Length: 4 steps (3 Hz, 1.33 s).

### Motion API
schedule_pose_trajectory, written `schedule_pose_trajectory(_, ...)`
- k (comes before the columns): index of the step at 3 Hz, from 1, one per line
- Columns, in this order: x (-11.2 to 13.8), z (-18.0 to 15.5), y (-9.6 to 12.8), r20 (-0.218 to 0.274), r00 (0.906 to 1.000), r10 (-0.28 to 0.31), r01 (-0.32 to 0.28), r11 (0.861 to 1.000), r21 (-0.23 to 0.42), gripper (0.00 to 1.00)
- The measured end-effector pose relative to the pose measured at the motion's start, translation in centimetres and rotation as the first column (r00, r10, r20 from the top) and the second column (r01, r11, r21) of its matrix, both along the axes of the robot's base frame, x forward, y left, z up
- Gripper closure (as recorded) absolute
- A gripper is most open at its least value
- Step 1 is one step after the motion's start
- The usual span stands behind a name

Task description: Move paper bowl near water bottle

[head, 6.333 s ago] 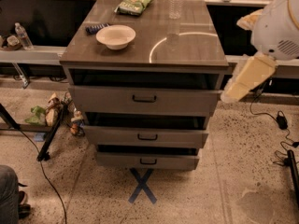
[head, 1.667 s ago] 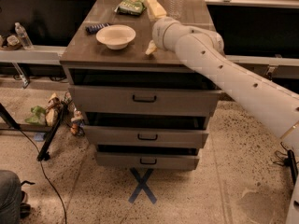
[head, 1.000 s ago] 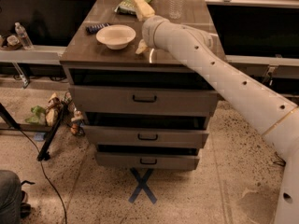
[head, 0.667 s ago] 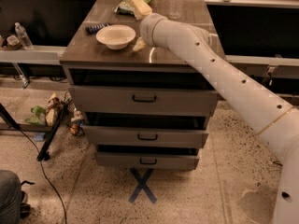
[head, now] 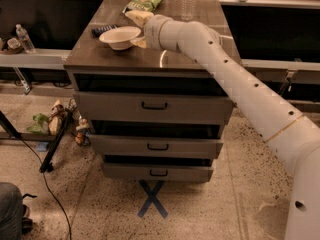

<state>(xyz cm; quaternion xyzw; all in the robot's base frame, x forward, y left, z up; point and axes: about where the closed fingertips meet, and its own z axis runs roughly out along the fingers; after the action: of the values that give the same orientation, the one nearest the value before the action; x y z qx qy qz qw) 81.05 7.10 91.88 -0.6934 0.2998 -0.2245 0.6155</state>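
The paper bowl is cream-white and sits upright on the front left part of the dark cabinet top. The water bottle is clear and stands at the back edge of the top, right of centre, its cap cut off by the frame. My gripper reaches in from the right on a long white arm and sits at the bowl's right rim. Its two cream fingers stand apart, one behind the rim and one in front of it. The bowl rests on the top.
A green snack bag lies behind the bowl and a dark bar lies to its left. Three drawers stand slightly open below. A small bottle is on the left ledge. A blue X marks the floor.
The arm has swung in from the right over the cabinet top and moved left, bringing the gripper from beside the bowl up to its right rim. The bowl has shifted slightly left.
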Motion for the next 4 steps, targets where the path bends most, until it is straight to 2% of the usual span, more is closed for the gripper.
schedule_pose_trajectory(1, -0.1, -1.1, 1.0, -0.034, 0.9988, 0.035, -0.035, 0.999, 0.007, 0.31)
schedule_pose_trajectory(2, -0.3, -2.1, 1.7, -0.066, 0.9961, 0.058, -0.057, 0.998, 0.004, 0.27)
schedule_pose_trajectory(3, 0.0, -3.1, 2.3, -0.087, 0.9935, 0.073, -0.075, 0.997, -0.013, 0.40)
schedule_pose_trajectory(4, 0.6, -3.6, 3.1, -0.112, 0.9916, 0.064, -0.070, 0.997, -0.046, 0.60)
